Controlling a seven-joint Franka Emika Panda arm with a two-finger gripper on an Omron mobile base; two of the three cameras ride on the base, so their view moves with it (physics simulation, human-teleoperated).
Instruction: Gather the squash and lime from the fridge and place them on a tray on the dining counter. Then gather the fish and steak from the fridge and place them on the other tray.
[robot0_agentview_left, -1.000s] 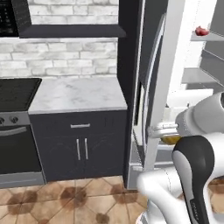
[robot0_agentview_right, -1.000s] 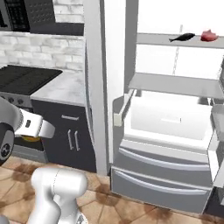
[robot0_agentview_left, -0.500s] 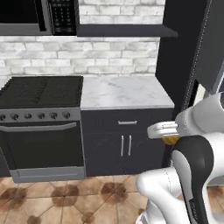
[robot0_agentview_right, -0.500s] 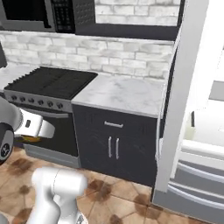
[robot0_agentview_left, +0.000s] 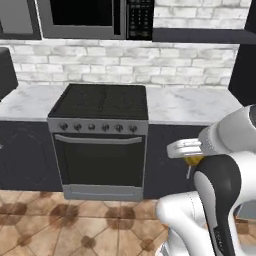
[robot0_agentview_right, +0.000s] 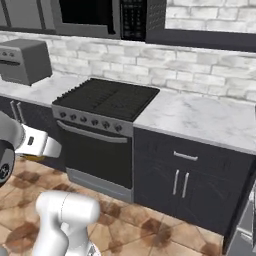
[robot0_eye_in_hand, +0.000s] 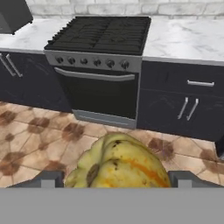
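Gripper (robot0_eye_in_hand: 116, 178) fingers clamp squash (robot0_eye_in_hand: 118, 164) btwn them, facing stove (robot0_eye_in_hand: 99, 35).

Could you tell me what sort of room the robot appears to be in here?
A home kitchen, it seems: a black gas stove with an oven below, a microwave mounted above it, and marble countertops over dark cabinets against a white brick wall.
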